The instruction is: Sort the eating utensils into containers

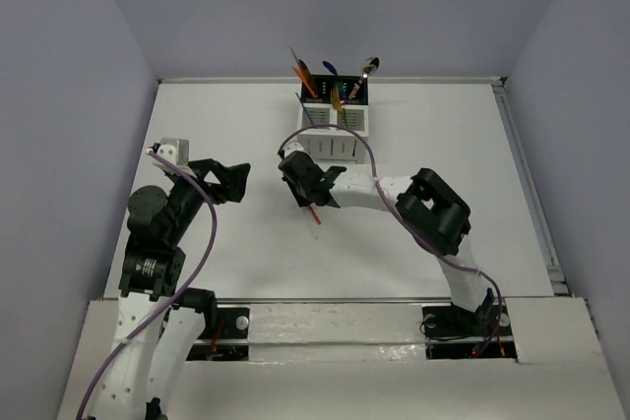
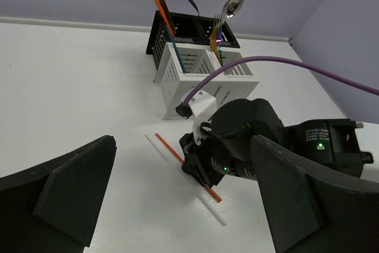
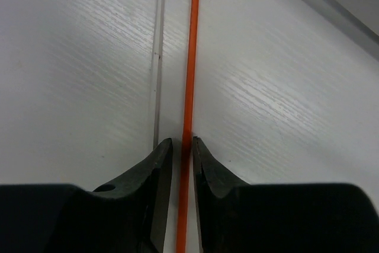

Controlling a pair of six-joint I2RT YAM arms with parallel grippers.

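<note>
One chopstick within right end effector

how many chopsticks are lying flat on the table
2. An orange chopstick lies straddled by the right gripper; a pale chopstick lies just beside it. Others may stand hidden in the caddy.

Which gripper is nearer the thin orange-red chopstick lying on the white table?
Right. The right gripper has a finger close on either side of the thin orange-red chopstick. The left gripper hangs open, well off to the chopstick's left in the top view.
</note>
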